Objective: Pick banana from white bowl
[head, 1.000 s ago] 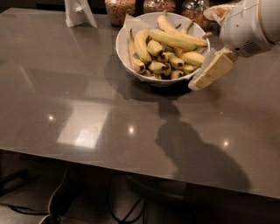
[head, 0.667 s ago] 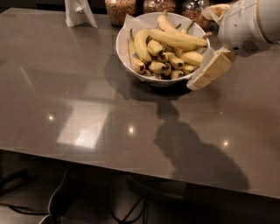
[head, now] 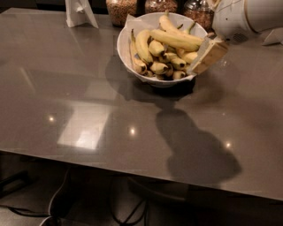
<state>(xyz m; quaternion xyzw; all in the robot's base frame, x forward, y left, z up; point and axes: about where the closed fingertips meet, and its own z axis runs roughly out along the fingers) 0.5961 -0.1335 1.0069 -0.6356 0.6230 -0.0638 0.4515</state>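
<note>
The white bowl [head: 128, 52], lined with paper at its rim, stands at the back middle of the grey table and is full of bananas. The banana [head: 177, 39], long, slender and nearly straight, lies across the top of the pile, pointing right. My gripper [head: 208, 55], tan below a white rounded arm housing [head: 241, 17], hangs at the bowl's right rim, right beside the banana's right end. Whether it touches the banana does not show.
Three glass jars [head: 120, 9] [head: 160, 5] [head: 199, 12] stand right behind the bowl. A white stand [head: 79, 12] is at the back left, and a white object [head: 273, 37] at the right edge. The grey table [head: 88, 110] stretches to the front, with cables beneath.
My gripper has moved slightly up and left, closer in against the bowl's right rim. The bowl and bananas have not moved.
</note>
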